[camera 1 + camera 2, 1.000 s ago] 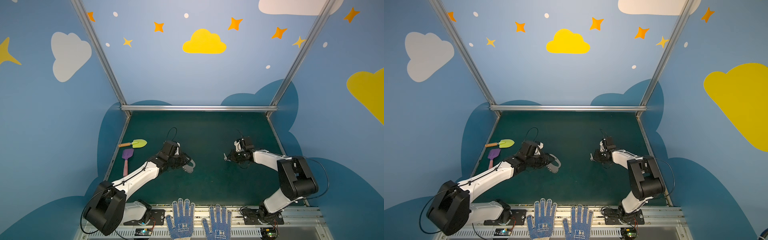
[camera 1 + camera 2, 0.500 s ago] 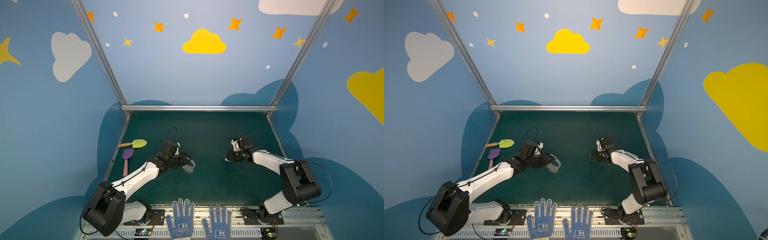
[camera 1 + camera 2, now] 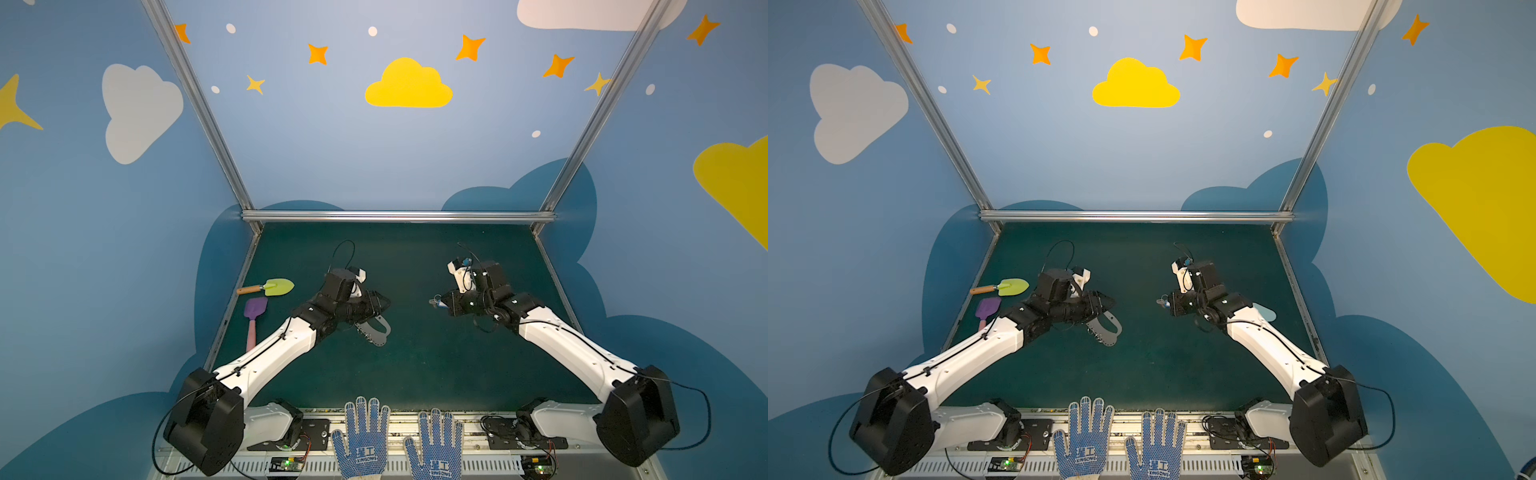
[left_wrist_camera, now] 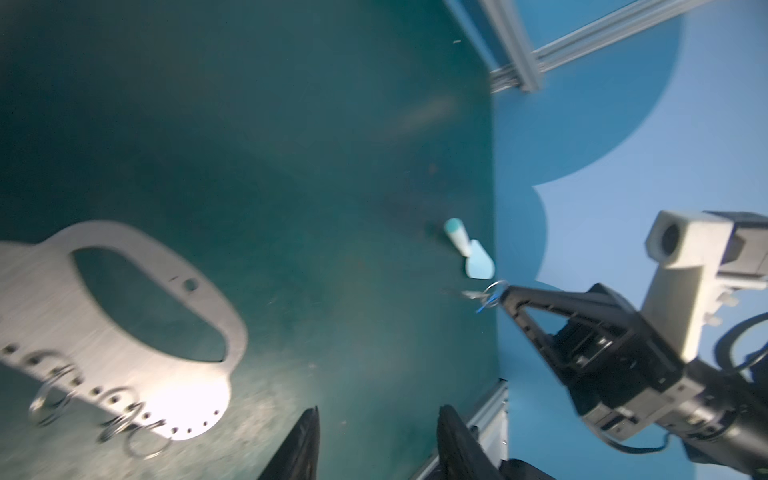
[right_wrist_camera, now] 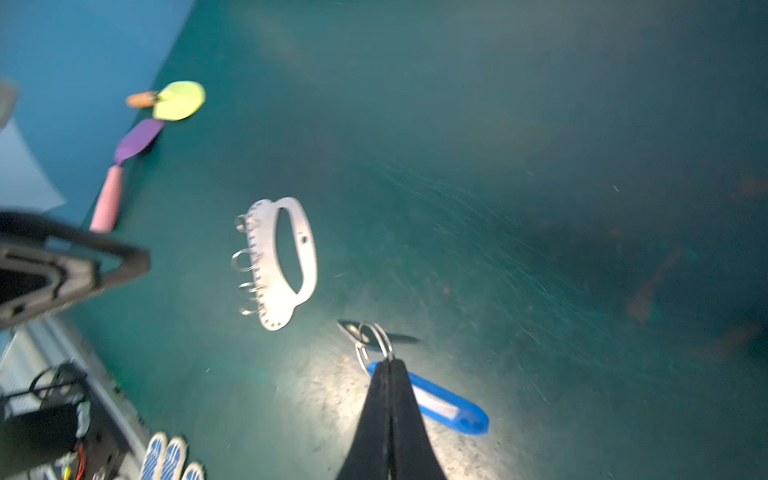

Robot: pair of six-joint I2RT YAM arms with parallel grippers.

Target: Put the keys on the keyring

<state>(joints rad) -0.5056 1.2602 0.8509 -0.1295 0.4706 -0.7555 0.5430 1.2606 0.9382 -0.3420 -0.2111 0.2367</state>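
Green trowel [image 3: 279, 286], purple spatula [image 3: 254, 309], dotted gloves [image 3: 362, 440]

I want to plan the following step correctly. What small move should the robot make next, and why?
Probably the left gripper should shift onto the keyring and close on it. The right gripper is shut on the keys at their ring, while the keyring lies ungripped on the mat beside the open left gripper, so it would likely slide during threading.
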